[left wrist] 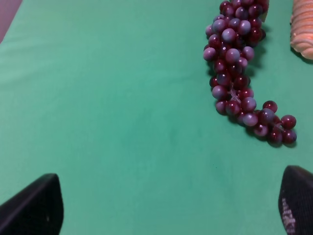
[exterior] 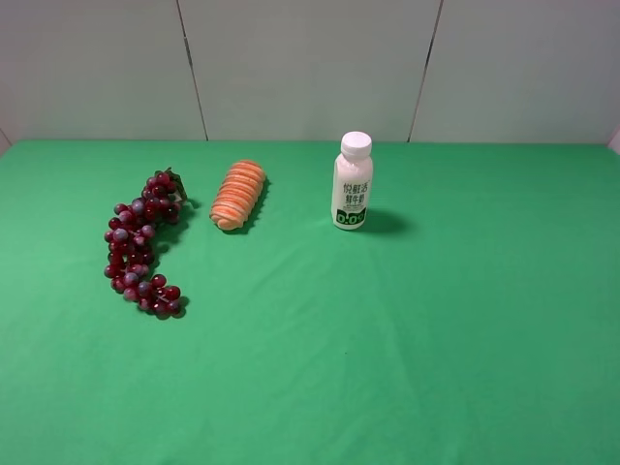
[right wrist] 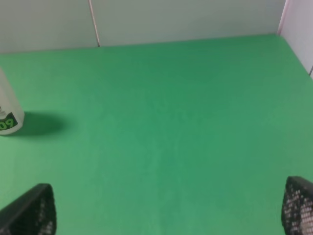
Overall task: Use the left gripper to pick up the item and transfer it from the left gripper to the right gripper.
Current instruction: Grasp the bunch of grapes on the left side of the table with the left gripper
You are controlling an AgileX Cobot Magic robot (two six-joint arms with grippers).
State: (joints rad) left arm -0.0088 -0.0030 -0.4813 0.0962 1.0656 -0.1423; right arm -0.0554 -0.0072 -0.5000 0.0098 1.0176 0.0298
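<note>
The bunch of dark red-purple grapes [exterior: 141, 246] lies on the green cloth at the left, with a green leaf at its far end. It also shows in the left wrist view [left wrist: 240, 68]. My left gripper [left wrist: 166, 208] is open and empty, its black fingertips [left wrist: 34, 205] spread wide over bare cloth, short of the grapes. My right gripper [right wrist: 168, 210] is open and empty, with one fingertip [right wrist: 32, 210] at each lower corner, over bare cloth to the right of the bottle. Neither gripper shows in the exterior high view.
An orange-striped bread roll [exterior: 238, 195] lies just right of the grapes; its edge shows in the left wrist view [left wrist: 302, 27]. A white bottle [exterior: 353, 181] stands upright at mid-table; it also shows in the right wrist view [right wrist: 9, 110]. Grey wall panels [exterior: 310, 68] stand behind the table.
</note>
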